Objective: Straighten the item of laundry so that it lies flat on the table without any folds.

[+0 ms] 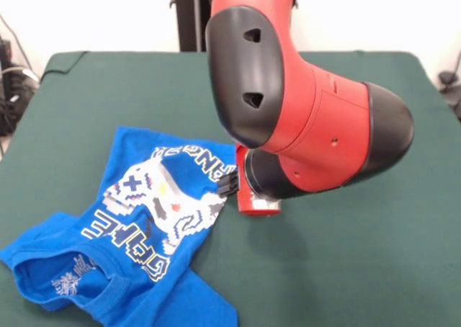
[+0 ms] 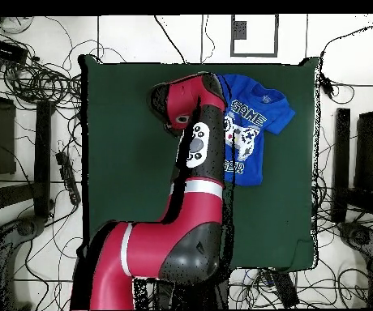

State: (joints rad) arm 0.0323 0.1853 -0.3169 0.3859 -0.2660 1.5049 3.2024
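Observation:
The item of laundry (image 1: 144,219) is a bright blue T-shirt, print side up, lying on the near left part of the table (image 1: 346,269). Its collar points to the near edge, and its sleeves and near side are rumpled and folded. In the overhead view the item of laundry (image 2: 253,134) sits by the table's (image 2: 133,146) top right corner. My gripper (image 1: 229,184) shows only as a small black part under the bulky red and black arm, right at the shirt's right edge. The arm does not hide its fingers at the cloth.
The arm's elbow (image 1: 310,125) hangs over the table's middle. The shirt lies close to the table's edge (image 2: 315,121) in the overhead view. Cables (image 2: 36,81) and black stands (image 2: 340,162) ring the table on the floor.

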